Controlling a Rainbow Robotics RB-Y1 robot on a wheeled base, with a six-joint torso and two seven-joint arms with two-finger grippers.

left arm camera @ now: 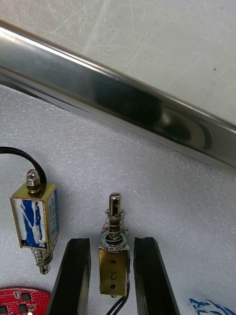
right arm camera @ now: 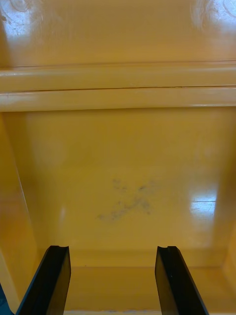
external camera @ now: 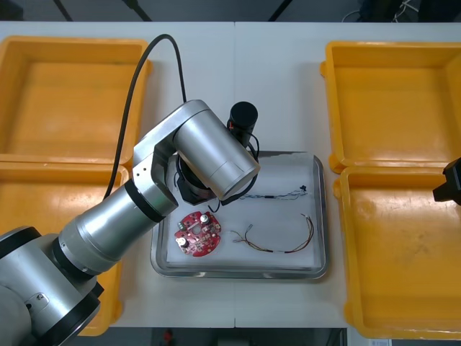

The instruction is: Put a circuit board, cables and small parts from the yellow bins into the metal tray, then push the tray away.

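Observation:
The metal tray (external camera: 320, 216), white inside, holds a round red circuit board (external camera: 199, 233), a red and yellow cable (external camera: 281, 241) and a thin black cable (external camera: 282, 192). My left arm (external camera: 216, 155) hangs over the tray's far left part. My left gripper (left arm camera: 112, 278) is opening around a small metal part (left arm camera: 113, 263) with a spring and pin, low over the tray floor near the tray rim (left arm camera: 123, 98). Beside it lies another small metal part (left arm camera: 36, 224) with a blue label. My right gripper (right arm camera: 113, 280) stands open, nothing between its fingers, over a yellow bin's floor (right arm camera: 123, 187).
Two yellow bins (external camera: 65, 94) (external camera: 43, 209) stand at the left and two (external camera: 392, 101) (external camera: 403, 252) at the right. The right gripper (external camera: 448, 186) sits at the right near bin's edge. A piece of blue and white cable (left arm camera: 211, 307) lies by the left fingers.

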